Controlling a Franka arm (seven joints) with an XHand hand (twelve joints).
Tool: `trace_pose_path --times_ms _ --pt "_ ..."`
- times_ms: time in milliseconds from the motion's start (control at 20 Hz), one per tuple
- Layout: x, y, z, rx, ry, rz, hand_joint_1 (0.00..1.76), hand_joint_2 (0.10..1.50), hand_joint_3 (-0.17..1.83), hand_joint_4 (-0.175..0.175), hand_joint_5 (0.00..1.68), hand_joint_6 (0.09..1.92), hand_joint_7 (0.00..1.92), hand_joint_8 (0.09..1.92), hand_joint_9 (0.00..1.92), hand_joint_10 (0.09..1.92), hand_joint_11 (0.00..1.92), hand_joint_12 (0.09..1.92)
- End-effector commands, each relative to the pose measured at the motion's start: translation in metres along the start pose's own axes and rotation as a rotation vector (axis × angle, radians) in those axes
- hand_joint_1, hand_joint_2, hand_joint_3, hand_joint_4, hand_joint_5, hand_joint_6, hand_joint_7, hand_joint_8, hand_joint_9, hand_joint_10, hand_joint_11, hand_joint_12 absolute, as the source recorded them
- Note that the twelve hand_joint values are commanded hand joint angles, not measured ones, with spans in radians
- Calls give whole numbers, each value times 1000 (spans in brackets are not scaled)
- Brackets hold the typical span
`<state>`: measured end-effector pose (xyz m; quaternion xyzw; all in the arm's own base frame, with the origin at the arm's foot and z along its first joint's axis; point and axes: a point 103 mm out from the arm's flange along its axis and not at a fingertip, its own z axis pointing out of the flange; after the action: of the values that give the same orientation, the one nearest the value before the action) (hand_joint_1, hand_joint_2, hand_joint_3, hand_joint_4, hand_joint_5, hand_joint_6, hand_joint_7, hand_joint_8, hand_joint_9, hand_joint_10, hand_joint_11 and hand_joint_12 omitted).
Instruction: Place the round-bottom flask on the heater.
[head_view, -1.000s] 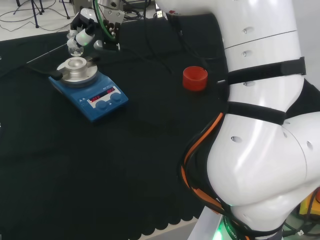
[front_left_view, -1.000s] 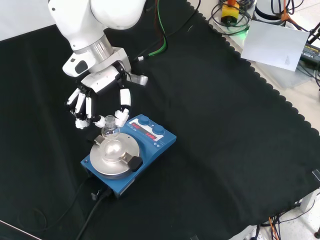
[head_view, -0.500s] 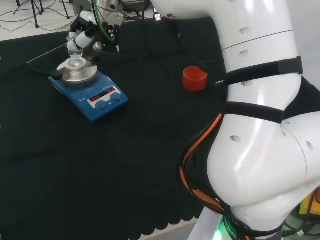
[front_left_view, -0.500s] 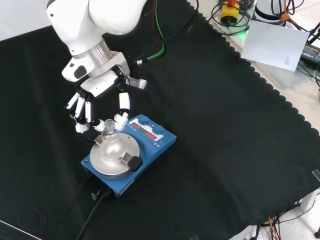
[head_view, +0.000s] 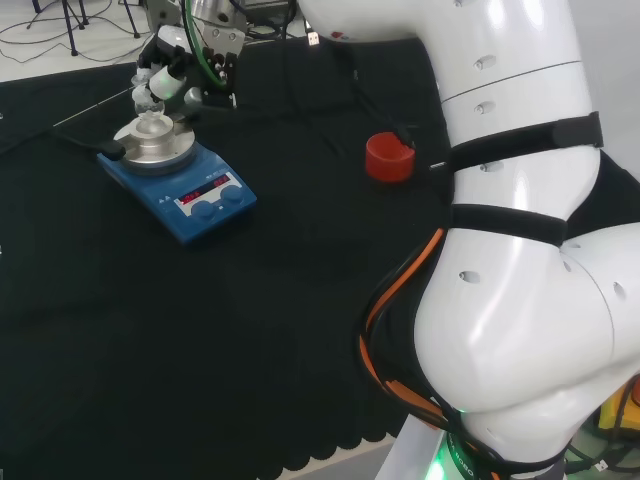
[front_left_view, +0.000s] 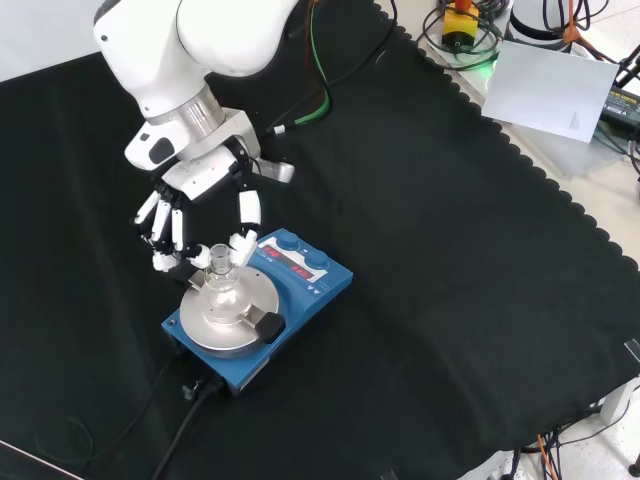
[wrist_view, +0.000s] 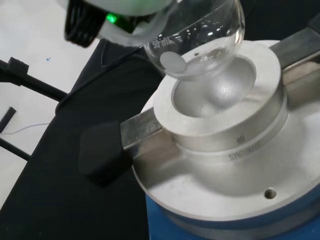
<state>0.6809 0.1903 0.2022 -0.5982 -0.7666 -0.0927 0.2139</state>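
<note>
Round-bottom flask (wrist_view: 200, 45) pinched at neck by curled fingers (front_left_view: 243, 208) of hand (front_left_view: 195, 205), bulb just above, apparently not seated in, heater (front_left_view: 258, 305) bowl; risk of toppling if released off-centre or tilted.

- Head view: set high behind the arm's base, looking over the white arm links (head_view: 520, 230) across the black cloth (head_view: 250, 330); heater (head_view: 175, 170) far off at upper left.
- Front view: opposite side, looking down on the cloth; same heater (front_left_view: 255, 300) lower left of centre.
- Wrist view: very close, looking down past the palm into the heater's metal bowl (wrist_view: 220, 97).
</note>
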Motion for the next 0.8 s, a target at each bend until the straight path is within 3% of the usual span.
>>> trace_pose_path --times_ms 50,800 --pt "-1 2 7 9 -6 4 1078 651 871 162 1079 1110 593 583 727 557 276 1311" --pt "-6 8 17 26 -3 5 1078 652 869 162 1079 1109 594 582 729 556 278 1309"
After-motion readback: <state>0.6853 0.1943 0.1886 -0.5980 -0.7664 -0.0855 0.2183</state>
